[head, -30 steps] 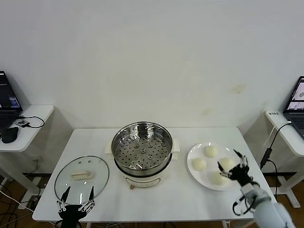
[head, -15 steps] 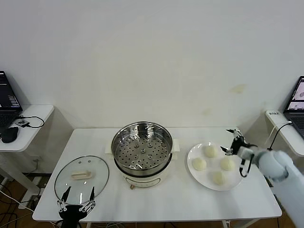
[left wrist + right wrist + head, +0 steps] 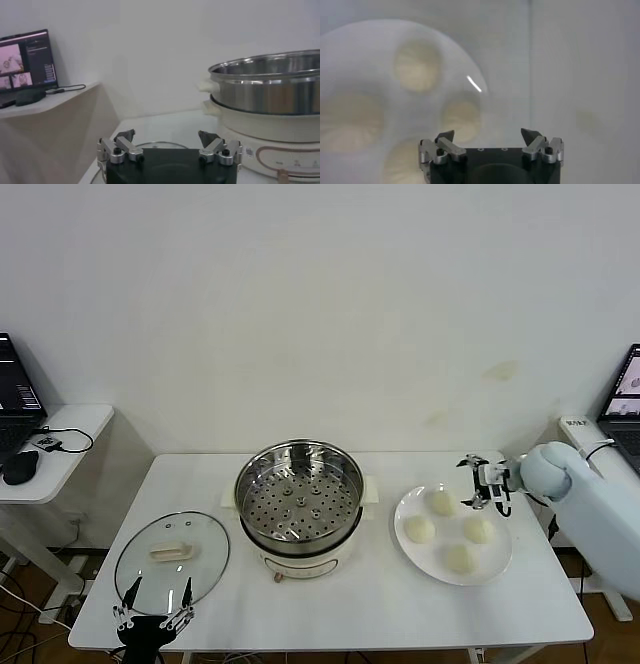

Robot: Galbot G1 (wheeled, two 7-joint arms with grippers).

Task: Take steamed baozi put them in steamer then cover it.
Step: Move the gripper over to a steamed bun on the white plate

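Four cream-white baozi lie on a white plate at the table's right. They show blurred in the right wrist view. The steel steamer, with its perforated tray bare, stands mid-table and also shows in the left wrist view. The glass cover lies flat to the steamer's left. My right gripper is open and empty, hovering over the plate's far right edge. My left gripper is open and empty at the table's front edge, by the cover.
Side desks stand at both sides, each with a laptop, and the left one has a mouse. A cable hangs beside the table's right edge. The white wall is close behind the table.
My right arm swung down and back from the table's front right to the plate's far side, then shifted a little left. The left gripper stayed almost still. The baozi, steamer and cover have not moved.
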